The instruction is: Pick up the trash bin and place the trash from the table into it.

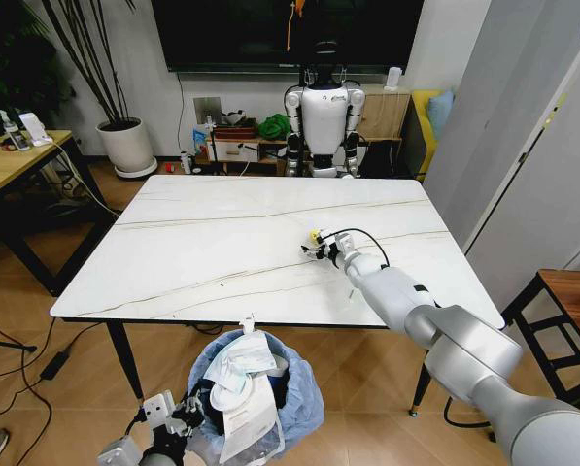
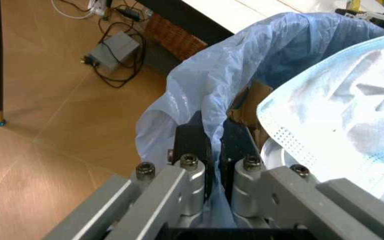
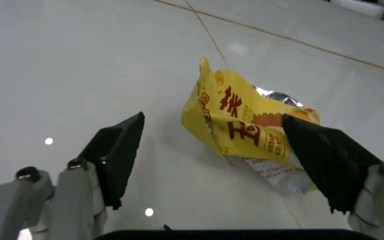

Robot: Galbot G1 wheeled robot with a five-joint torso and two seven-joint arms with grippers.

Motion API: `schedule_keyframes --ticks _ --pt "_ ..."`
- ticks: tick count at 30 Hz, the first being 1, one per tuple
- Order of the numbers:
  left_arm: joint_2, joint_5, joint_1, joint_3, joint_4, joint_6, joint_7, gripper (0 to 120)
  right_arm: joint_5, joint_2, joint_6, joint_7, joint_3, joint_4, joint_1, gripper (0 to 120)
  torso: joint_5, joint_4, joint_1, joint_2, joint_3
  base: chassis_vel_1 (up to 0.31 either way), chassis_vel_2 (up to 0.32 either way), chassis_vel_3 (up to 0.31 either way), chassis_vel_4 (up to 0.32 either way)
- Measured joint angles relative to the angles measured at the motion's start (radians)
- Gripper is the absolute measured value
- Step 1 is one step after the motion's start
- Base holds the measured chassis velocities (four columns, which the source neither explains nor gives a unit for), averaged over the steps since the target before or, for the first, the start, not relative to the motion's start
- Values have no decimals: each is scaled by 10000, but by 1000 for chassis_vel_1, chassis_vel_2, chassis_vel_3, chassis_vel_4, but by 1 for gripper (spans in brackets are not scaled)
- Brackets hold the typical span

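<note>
Item: yellow wrapper [image 3: 242, 122], the one piece of trash I could see left on the bench [image 1: 221, 243]. It lay crumpled right of centre on the white marble-look top, printed side up, a silvery lining showing at its far edge.

Item: right gripper [image 3: 222, 160], reached out over the bench in the middle of the head frame [image 1: 321, 248]. Jaws stood wide apart, straddling the wrapper; the pad at the right of the wrist frame sat at the wrapper's edge and may have touched it, though I could not tell. The other pad stood well clear. Nothing was held.

Item: trash bin [image 1: 270, 388], bottom centre of the head frame, just in front of the bench's near edge and below it. Light-blue liner, already heaped with white papers and a face mask [image 2: 339, 120] spilling over the rim.

Item: left gripper [image 2: 209, 150], lower left of the bin. Jaws were clamped together on the bin's rim with the liner pinched between them.

Risks, as I judged them: the wrapper was thin and flat, so closing jaws might skate it across the smooth top or catch only a corner. The bin was overfull; a tilt might shed the papers hanging over its rim. The grip rested partly on slippery bag film, which could slide.
</note>
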Motion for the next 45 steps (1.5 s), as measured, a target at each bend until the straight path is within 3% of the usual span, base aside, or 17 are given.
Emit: schedule_keyframes --ticks 11,14,20,30,36,39,41,43,45 --pt "-33 37 6 27 45 -3 18 0 -8 -160 -28 -6 4 45 -23 30 0 0 0 0 0 0 0 0 0" --pt "-35 39 7 29 45 -3 18 0 -11 -167 -30 -11 4 46 -26 27 0 0 0 0 0 0 0 0 0" --pt "-23 42 -12 26 44 -5 21 0 -36 -237 -33 -83 0 130 -115 0 0 -1 0 0 0 0 0 0 0" --pt "27 -16 -127 80 45 -5 -22 0 -13 -598 -152 -192 -15 847 -148 0 1 0 0 0 0 0 0 0 0" --pt "247 -121 -220 117 46 6 -84 0 630 -1721 -491 -320 -150 3082 -513 0 3 4 0 0 1 0 0 0 0" --pt "366 -197 -277 144 59 24 -130 0 1316 -2749 -807 -364 -175 4758 -859 0 6 4 1 0 0 0 0 0 0" --pt "479 -279 -324 157 83 41 -181 0 1901 -3776 -940 -360 -107 6127 -1145 0 5 0 0 0 1 0 0 0 0" --pt "657 -440 -390 157 87 66 -232 0 2759 -5202 -1052 -365 75 8376 -1650 0 1 -12 0 2 -1 0 0 0 0" --pt "665 -451 -395 157 86 67 -233 0 2783 -5242 -1052 -368 83 8454 -1672 0 1 -12 0 2 0 0 0 0 0"
